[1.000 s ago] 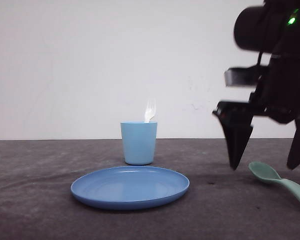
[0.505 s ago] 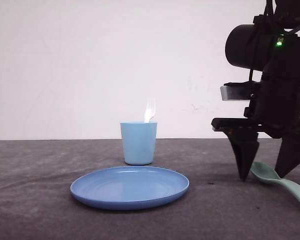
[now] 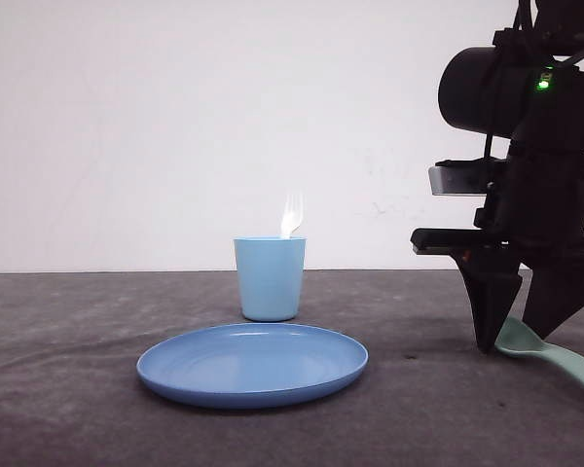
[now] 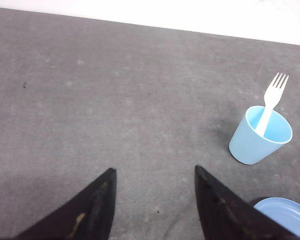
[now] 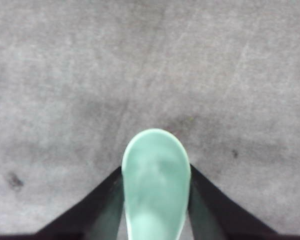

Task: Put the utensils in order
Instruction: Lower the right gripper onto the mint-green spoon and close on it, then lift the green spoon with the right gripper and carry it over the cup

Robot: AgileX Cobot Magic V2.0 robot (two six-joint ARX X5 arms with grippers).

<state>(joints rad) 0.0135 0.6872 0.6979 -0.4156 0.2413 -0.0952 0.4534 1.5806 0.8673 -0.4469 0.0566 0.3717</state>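
The pale mint-green spoon (image 3: 519, 338) lies on the dark table at the right, its handle running toward the front right. My right gripper (image 3: 512, 342) is down at the table with its fingers pressed against both sides of the spoon's bowl (image 5: 155, 175). The white fork (image 3: 292, 214) stands tines up in the light blue cup (image 3: 270, 279); the left wrist view also has the fork (image 4: 272, 97) in the cup (image 4: 257, 140). My left gripper (image 4: 155, 169) hangs open over bare table, nothing between its fingers.
A round blue plate (image 3: 253, 365) sits in front of the cup, at the table's middle; its edge (image 4: 285, 212) is near my left gripper. A white wall backs the table. Dark grey table surface (image 3: 78, 370) stretches to the left.
My right gripper came down and leftward onto the spoon's bowl and its fingers closed in from wide apart. Fork, cup and plate have not moved.
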